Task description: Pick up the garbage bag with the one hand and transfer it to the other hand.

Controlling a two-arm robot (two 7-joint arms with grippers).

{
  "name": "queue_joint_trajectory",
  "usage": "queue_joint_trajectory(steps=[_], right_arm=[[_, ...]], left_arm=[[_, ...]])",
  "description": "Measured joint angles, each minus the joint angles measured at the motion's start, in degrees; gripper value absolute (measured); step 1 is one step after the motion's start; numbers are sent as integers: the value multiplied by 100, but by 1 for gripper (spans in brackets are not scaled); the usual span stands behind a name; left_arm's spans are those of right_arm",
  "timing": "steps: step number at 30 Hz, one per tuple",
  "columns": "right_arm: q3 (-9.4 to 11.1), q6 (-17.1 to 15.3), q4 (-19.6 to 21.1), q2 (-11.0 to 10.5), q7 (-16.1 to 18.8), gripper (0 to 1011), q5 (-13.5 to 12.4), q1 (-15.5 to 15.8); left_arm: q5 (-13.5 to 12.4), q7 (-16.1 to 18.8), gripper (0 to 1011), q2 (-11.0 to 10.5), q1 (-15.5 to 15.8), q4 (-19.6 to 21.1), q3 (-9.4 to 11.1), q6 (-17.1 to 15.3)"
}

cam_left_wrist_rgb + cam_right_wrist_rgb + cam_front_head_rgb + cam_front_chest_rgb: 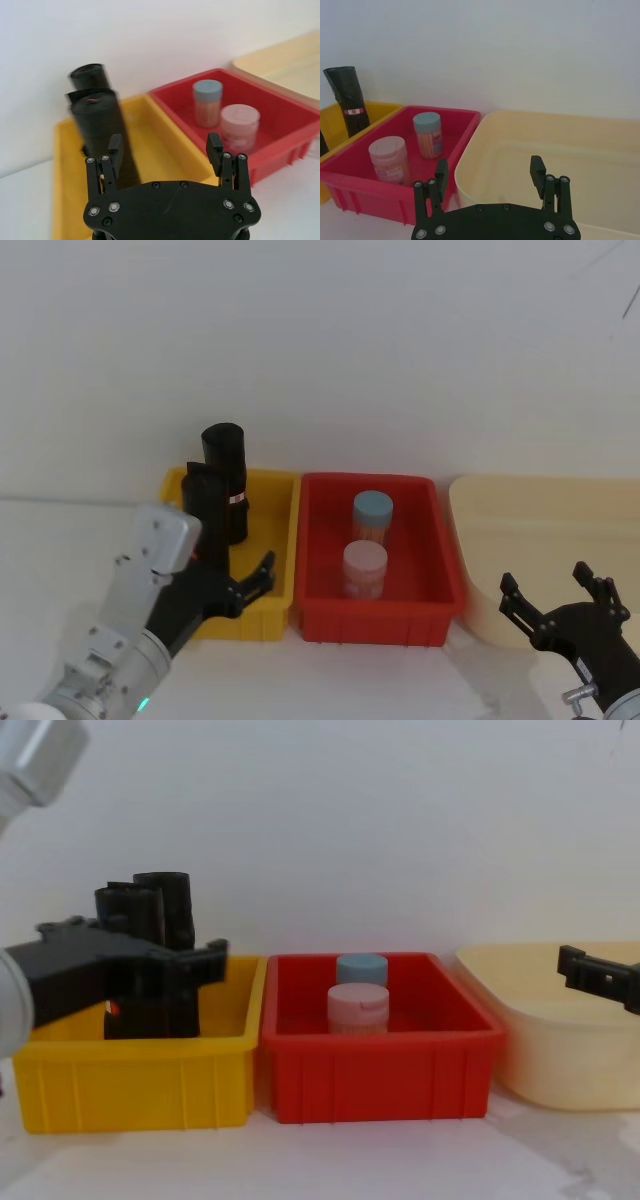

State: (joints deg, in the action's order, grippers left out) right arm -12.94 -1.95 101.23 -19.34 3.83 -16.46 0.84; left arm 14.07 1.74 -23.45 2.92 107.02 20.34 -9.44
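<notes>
- Hovering over the near part of the yellow bin point(270, 478), the left gripper point(165, 144) has its jaws spread wide and empty. It is not yet lined up on the garbage bag point(205, 508), apparently the approach before a grasp.
- The garbage bag stands upright at the far left of that bin, its top well above the rim. That leaves plenty of bare roll to take from the side, and the jaws do not yet appear to be around it.
- A slimmer labelled roll point(226, 445) stands just beside the bag, slightly farther and to the right. The jaws likely need to slip around the nearer roll alone.
- The right gripper point(488, 166) waits well apart to the right, at the near edge of the cream tub point(530, 510). Its jaws are also open with nothing in them, seemingly ready to receive the handover.
- Between the two arms, the red bin point(380, 1055) holds a blue-lidded jar point(372, 508) and a pink-lidded jar point(365, 562). Neither is part of the job.
- All three containers sit side by side on the white counter point(330, 1160).
</notes>
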Motion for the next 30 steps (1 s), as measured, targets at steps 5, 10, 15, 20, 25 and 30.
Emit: queue_joint_trajectory(steps=[5,10,15,20,25,30], right_arm=[[0,0,0,0,0,1004,0,0],[0,0,0,0,0,1004,0,0],[0,0,0,0,0,1004,0,0],[0,0,0,0,0,1004,0,0],[0,0,0,0,0,1004,0,0],[0,0,0,0,0,1004,0,0]], left_arm=[[93,131,1000,31,-74,65,-246,-108],[152,145,1000,38,-64,67,-355,-183],[241,85,1000,41,52,-29,-470,-309],[286,3,1000,46,184,-142,-525,-395],[314,-75,1000,64,359,-308,-569,-476],[317,-101,1000,95,502,-444,-599,-555]])
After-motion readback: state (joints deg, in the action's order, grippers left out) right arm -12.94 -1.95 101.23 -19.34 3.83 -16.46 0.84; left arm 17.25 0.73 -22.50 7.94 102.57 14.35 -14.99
